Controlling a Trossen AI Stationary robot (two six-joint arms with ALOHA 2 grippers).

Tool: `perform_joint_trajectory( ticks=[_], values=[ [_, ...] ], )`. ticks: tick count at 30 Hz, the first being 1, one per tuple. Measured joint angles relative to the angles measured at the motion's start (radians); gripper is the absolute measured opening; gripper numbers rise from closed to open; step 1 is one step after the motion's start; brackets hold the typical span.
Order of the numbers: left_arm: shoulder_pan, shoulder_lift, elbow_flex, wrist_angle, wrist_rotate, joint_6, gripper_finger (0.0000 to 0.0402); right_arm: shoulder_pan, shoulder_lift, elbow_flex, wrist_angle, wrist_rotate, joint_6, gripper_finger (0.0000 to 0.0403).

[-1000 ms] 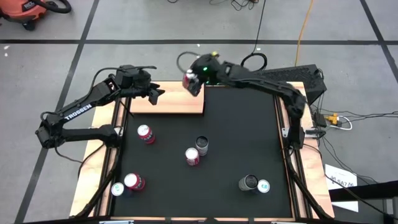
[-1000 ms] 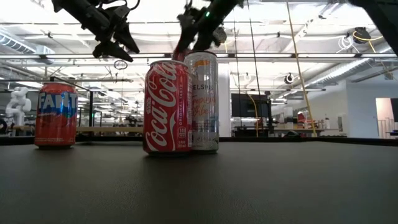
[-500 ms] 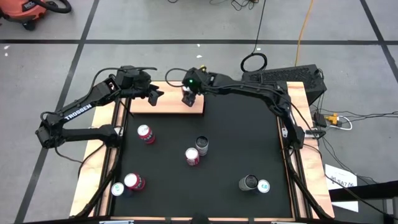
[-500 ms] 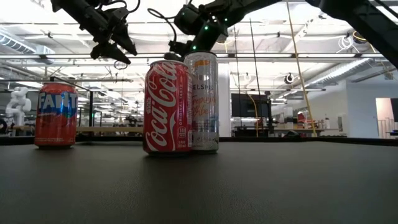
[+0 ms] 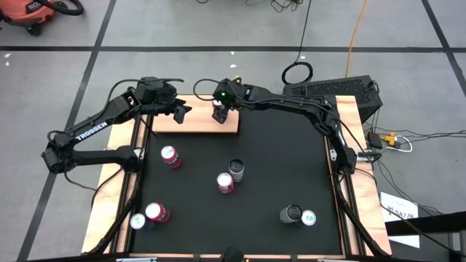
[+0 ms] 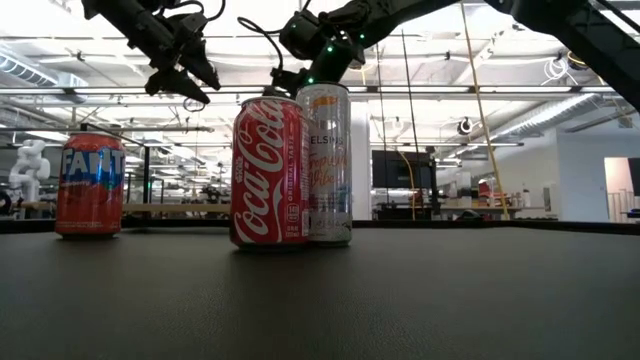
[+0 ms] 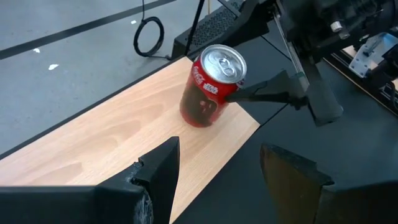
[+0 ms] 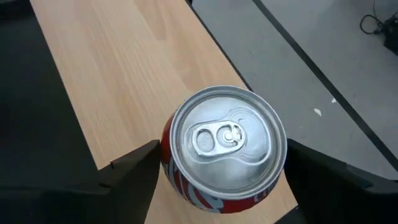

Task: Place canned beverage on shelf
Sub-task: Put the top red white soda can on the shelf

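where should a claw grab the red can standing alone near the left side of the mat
Take the lone red can around its round side wall, coming straight down from above: it stands upright with open mat all around, so the claw's fingers can straddle its middle.

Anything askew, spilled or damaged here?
Nothing stands out. The red can stands upright near the shelf corner, with the right gripper around it; the table's other cans look upright too.

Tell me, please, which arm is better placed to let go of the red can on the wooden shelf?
The right. The right gripper sits around the red aluminium can, which stands upright on the light wooden shelf. The left gripper hovers open over the shelf's other end, apart from the can.
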Motion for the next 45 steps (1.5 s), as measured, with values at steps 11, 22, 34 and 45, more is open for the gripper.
perform_joint_trajectory(
  ticks=[11,22,34,45],
  values=[
    [0.0,0.003,0.0,0.015,0.0,0.053,0.0222,0.0,-0.025,0.002,0.004,0.049,0.03,0.0339],
    [0.0,0.093,0.0,0.289,0.152,0.172,0.0222,0.005,-0.237,0.001,0.017,-0.025,0.118,0.0339],
    [0.0,0.305,0.001,0.476,0.165,0.314,0.0374,-0.039,-0.457,0.0,-0.361,-0.019,0.131,0.0338],
    [0.0,0.438,0.001,0.56,0.194,0.438,0.0389,-0.117,-0.727,-0.378,-0.222,-0.033,0.208,0.0338]
  ],
)
